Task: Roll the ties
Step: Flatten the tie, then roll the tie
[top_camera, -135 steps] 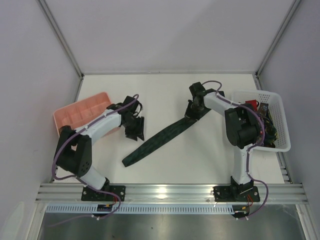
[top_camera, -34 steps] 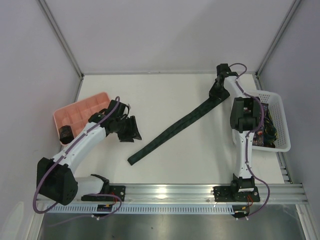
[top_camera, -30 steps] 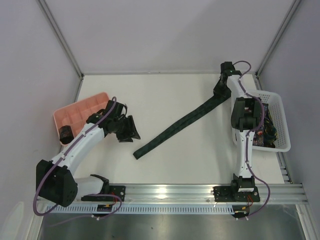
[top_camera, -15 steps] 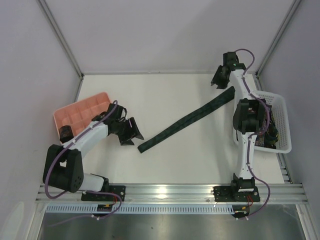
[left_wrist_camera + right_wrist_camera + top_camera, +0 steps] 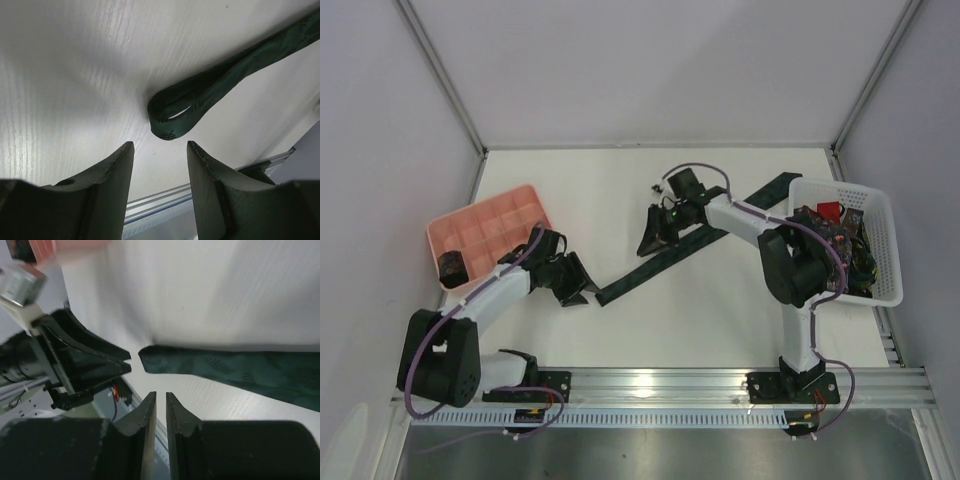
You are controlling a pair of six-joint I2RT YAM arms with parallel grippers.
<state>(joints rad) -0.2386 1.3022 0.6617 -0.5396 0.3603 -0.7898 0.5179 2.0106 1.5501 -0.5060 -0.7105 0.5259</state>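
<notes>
**Item 1: dark green tie** (image 5: 623, 284). It lies flat and stretched diagonally, from just beside the left gripper to the far-right corner by the white basket (image 5: 880, 250). The near tip is doubled into a small loop. Change: half a second ago your right gripper was near the far end at that corner, not holding it, and has since moved away; that end still lies on the surface. This probably means straightening is done and rolling has not begun.

**Item 2: left gripper** (image 5: 576, 286). Fingers are spread and empty, with the tie's looped tip just beyond them. It has edged closer to that tip, so you look placed to start the coil here.

**Item 3: right gripper** (image 5: 653, 236). It has swung back to mid-table over the tie's middle. Fingers are pressed almost together, pinching nothing.

**Item 4: rolled coil** (image 5: 452, 268). One dark coil sits in the near-left compartment of the pink tray (image 5: 485, 222).

**Item 5: basket contents.** Further ties, a red tie (image 5: 825, 210) among them.

**Surface:** table (image 5: 580, 185), white with a faint grain.

**Room:** pale walls (image 5: 650, 70) and a metal rail (image 5: 660, 380) along the near edge.
</notes>
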